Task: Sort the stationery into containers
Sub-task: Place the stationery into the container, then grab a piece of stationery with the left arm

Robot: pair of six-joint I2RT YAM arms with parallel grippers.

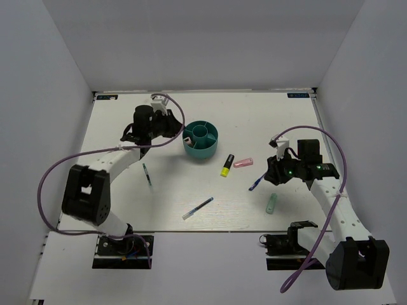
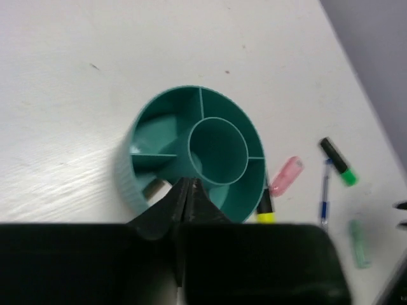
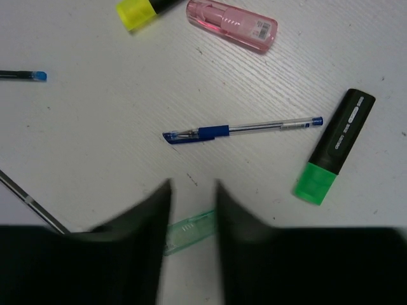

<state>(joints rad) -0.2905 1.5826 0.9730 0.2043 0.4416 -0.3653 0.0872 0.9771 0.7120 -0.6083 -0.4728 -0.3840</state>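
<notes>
Toward the far edge of the desk (image 1: 286,127), about mid-width, the teal organiser (image 1: 200,154) is parked, easily the biggest thing out there. The left gripper (image 2: 188,194) is held over its left rim, fingers pressed together with nothing seen between them. Over by the right edge, the right gripper (image 3: 193,185) is held low with its fingers spread apart and nothing gripped.

Next down in size: the green marker (image 3: 334,155) is lying near the right gripper, and the yellow highlighter (image 1: 227,166) is found between the organiser and that gripper.

Three thin pens can be counted. A blue pen (image 3: 241,130) is just ahead of the right fingers, a second blue pen (image 1: 198,208) is close to the near edge, and a darker pen (image 1: 147,176) is further toward the left edge.

Smallest bits: a pink piece (image 3: 232,24) is lying close beside the highlighter, and the pale mint piece (image 3: 189,230) is seen right under the gap of the right fingers. One small pale piece (image 2: 153,188) can be made out inside an outer compartment — colour hard to call.

So one item is judged sorted, and everything else is left loose on the desk. Early days.
</notes>
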